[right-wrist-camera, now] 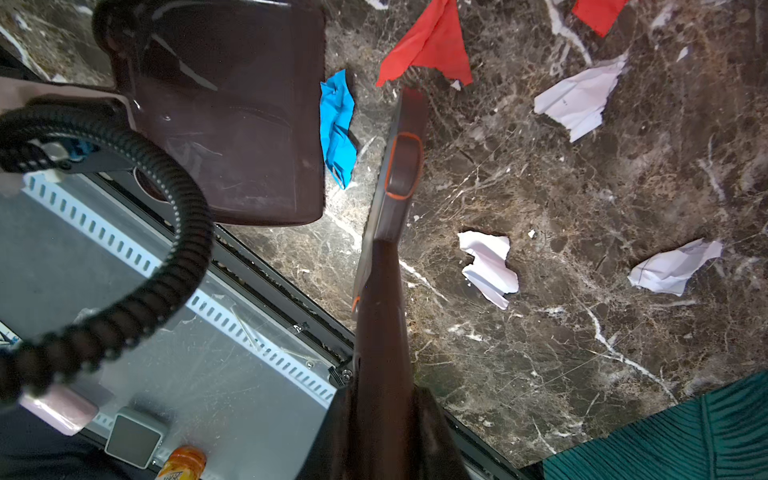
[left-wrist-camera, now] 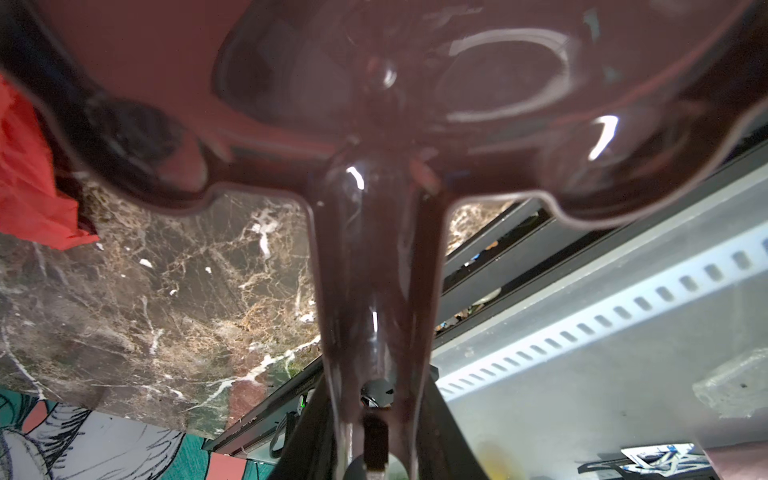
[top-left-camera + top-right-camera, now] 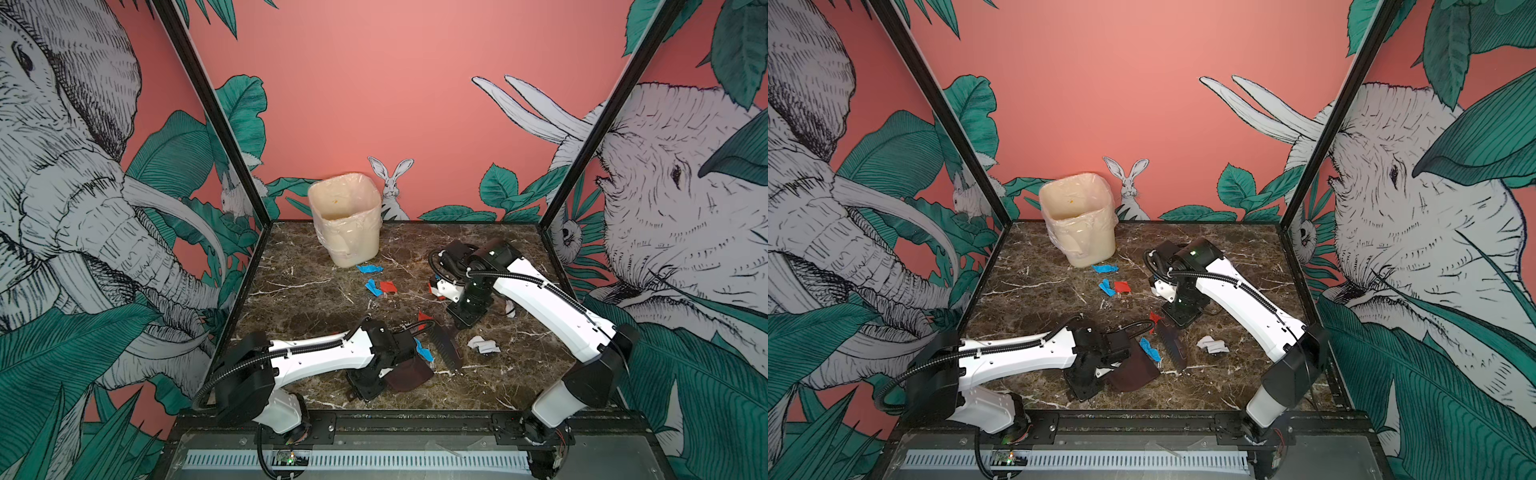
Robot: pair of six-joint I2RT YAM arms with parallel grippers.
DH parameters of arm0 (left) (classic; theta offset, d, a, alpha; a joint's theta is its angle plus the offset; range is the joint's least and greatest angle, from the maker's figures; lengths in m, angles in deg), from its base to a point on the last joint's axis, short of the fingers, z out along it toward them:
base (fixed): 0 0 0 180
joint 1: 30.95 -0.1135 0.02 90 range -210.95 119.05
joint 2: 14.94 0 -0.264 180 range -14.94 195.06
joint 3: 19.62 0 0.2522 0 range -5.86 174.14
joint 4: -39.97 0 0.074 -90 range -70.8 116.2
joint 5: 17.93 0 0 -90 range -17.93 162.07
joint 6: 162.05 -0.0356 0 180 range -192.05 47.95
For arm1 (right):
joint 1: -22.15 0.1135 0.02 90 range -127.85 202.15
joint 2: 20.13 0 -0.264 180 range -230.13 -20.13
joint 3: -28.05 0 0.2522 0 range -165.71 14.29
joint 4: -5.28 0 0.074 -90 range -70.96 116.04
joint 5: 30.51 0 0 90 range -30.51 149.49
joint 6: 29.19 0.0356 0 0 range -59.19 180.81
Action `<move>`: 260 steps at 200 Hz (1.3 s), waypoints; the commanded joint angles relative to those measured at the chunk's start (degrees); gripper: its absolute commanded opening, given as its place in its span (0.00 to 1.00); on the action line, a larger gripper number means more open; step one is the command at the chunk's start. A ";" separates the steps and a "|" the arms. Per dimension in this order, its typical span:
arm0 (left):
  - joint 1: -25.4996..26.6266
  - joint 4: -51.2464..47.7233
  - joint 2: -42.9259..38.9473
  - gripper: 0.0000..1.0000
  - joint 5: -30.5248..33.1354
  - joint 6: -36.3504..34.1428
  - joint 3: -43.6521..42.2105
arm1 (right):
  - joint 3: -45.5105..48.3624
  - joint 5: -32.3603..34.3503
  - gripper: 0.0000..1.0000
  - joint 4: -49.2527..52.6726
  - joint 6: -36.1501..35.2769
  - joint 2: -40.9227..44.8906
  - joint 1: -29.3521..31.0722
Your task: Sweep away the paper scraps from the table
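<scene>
where blue scrap (image 1: 337, 124) lies, long axis parallels brush (image 1: 401, 166)

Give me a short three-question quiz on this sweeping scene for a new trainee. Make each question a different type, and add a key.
1. Multiple choice: what does the left claw hold? A) a sponge B) the dustpan C) nothing
2. True or false: the bin lies tipped on its side.
3. Fill in: the paper scrap lying between the dustpan and the brush, which the right claw grips, is ____ in colour.

Key
1. B
2. False: it stands upright near the far edge of the table.
3. blue
</scene>
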 commanded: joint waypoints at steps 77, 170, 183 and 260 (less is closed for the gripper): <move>-0.22 -0.61 -0.14 0.00 1.04 0.04 0.05 | -3.00 -17.38 0.00 -4.89 -0.76 -1.94 2.89; -0.22 -0.93 -1.81 0.00 2.88 1.18 0.23 | -0.27 -21.74 0.00 -7.86 -1.61 0.79 2.89; -0.18 -1.16 -2.85 0.00 3.70 1.68 0.46 | -0.26 -19.15 0.00 -6.63 -2.00 0.79 2.49; -0.18 -0.95 -9.42 0.00 8.54 4.32 2.79 | -3.07 -14.68 0.00 -2.75 0.17 10.38 -6.10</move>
